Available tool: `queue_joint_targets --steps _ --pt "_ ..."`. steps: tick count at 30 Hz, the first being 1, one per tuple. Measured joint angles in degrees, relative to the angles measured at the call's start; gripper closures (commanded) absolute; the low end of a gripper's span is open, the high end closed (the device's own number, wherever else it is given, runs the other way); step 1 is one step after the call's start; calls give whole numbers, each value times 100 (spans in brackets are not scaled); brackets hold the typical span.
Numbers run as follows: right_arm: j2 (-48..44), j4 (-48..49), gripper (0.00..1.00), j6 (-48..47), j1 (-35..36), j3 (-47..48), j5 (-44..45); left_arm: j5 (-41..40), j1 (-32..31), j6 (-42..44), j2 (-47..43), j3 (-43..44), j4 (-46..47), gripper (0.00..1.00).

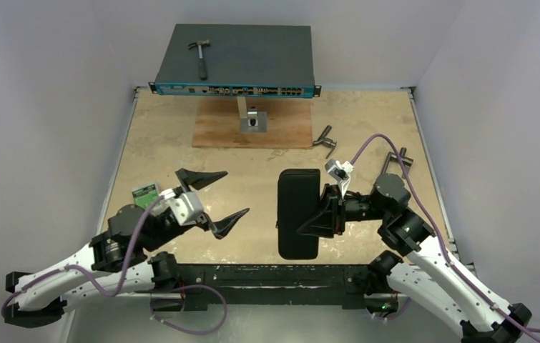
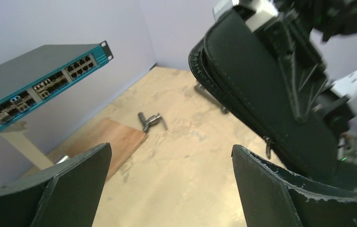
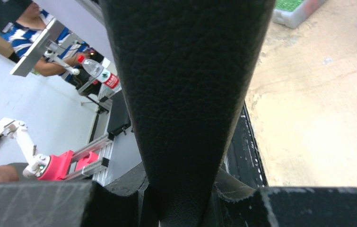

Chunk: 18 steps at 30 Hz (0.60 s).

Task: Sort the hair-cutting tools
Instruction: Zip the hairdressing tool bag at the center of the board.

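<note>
Black fingers (image 2: 77, 184) of the left gripper (image 1: 236, 193) stand spread wide with nothing between them, above the tabletop (image 1: 167, 143). Just right of them is a black zipped case (image 1: 299, 213), clamped at its right side by the right gripper (image 1: 322, 212). The case is clear of the table. Its inside is hidden, and the scissors, comb and clip cannot be made out in any view.

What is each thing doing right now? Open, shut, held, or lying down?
left gripper: open, empty.
right gripper: shut on the black case.
black case: held, zip looks closed.
hammer: lying flat on the network switch.
T-handled tools: both lying on the table.
</note>
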Motion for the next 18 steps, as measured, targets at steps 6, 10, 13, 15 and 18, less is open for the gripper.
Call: queue_joint_targets --steps 6,10,13,15,18 --pt "-37 1235 100 564 109 -420 -422 1130 621 -1480 -208 103 256 0" --pt "151 1423 100 496 514 -439 -479 2448 1550 -2754 256 190 737 0" --pt "422 1268 100 247 833 -306 -461 3327 1969 -3654 752 186 1224 0" --pt "562 1228 100 125 925 -227 -457 3755 2074 -4127 1080 184 1580 0" --pt "682 1224 100 -20 946 -168 -400 4190 2107 -4640 1449 179 2011 0"
